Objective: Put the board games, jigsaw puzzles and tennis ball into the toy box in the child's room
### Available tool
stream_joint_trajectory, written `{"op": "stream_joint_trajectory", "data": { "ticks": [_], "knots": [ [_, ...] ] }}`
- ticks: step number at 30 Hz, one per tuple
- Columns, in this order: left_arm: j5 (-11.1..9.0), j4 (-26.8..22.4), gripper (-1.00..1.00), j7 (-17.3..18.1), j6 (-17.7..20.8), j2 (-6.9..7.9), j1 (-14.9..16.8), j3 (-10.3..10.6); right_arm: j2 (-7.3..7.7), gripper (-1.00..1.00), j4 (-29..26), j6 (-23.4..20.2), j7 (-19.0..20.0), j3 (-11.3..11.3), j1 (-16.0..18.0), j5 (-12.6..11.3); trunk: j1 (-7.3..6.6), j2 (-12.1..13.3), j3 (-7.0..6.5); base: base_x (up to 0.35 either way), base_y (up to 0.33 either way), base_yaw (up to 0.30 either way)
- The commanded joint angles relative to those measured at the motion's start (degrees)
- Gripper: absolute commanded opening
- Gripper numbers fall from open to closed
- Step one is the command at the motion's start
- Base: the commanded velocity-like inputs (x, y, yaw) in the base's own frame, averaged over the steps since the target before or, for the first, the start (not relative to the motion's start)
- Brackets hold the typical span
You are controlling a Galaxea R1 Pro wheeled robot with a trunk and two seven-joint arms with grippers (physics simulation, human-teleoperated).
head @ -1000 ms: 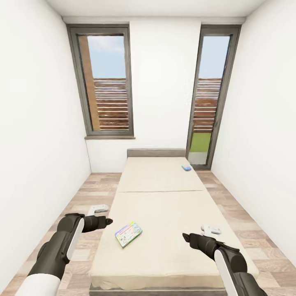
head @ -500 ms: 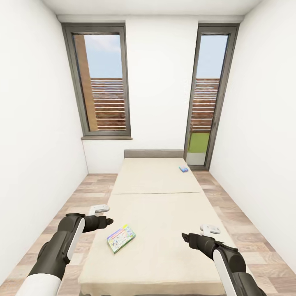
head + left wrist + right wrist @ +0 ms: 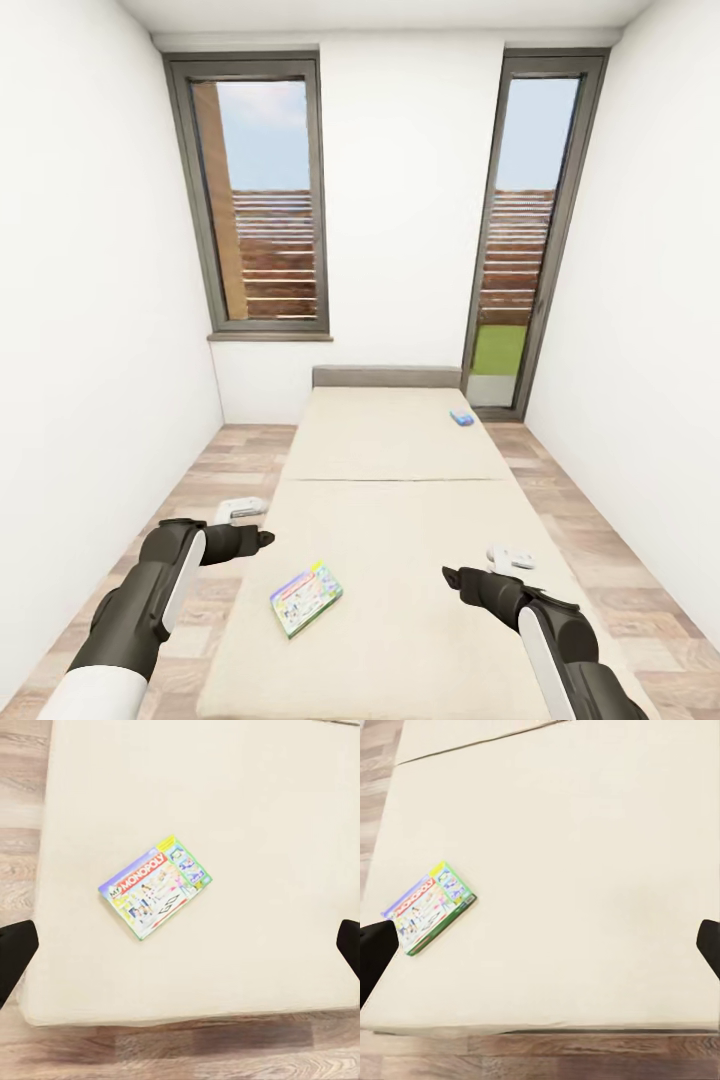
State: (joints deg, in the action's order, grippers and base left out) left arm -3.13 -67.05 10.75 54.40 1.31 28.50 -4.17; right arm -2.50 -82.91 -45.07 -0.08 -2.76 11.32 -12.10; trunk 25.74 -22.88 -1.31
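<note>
While I face the bed: nothing is collected yet.
Near board game (image 3: 306, 597): flat on the bed (image 3: 400, 520), between my arms.
Far game (image 3: 461, 417): by the headboard.
Left hand (image 3: 262, 538): spread wide, empty.
Right hand (image 3: 450, 575): spread wide, empty.
Left to do: everything.

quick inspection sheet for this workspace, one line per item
surface: beige bed, flat, seam across the middle
job's things: colourful board game near the foot, on the left arm's side; small blue box near the headboard
clutter: nothing seen
claws: left claw beside the bed's edge, right claw above the mattress; both open, empty
cables: nothing seen
surroundings: wood floor, white walls, two tall windows
</note>
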Motion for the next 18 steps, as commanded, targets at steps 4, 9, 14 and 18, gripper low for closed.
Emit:
{"op": "stream_joint_trajectory", "data": {
  "ticks": [4,9,14,18],
  "knots": [
    [-0.3,0.0,1.0,0.0,0.3,0.0,0.0,0.0,-0.05,1.0,-0.1,-0.3,0.0,-0.2,0.0,-0.3,0.05,0.0,0.03,0.247,0.059,0.13],
    [-0.3,0.0,1.0,0.0,0.3,0.0,0.0,0.1,-0.04,1.0,-0.1,-0.3,0.0,-0.4,0.0,-0.3,0.05,0.0,0.03,0.231,0.054,0.048],
    [-0.3,0.0,1.0,0.0,0.3,-0.06,0.0,0.2,0.01,1.0,-0.1,-0.3,0.0,-0.5,0.0,-0.3,0.05,0.0,0.03,0.155,-0.124,0.011],
    [-0.3,0.0,1.0,0.0,0.3,-0.06,0.0,0.2,0.02,1.0,0.0,-0.3,0.0,-0.6,0.0,-0.3,0.05,0.0,0.01,0.103,-0.161,-0.019]
  ]
}}
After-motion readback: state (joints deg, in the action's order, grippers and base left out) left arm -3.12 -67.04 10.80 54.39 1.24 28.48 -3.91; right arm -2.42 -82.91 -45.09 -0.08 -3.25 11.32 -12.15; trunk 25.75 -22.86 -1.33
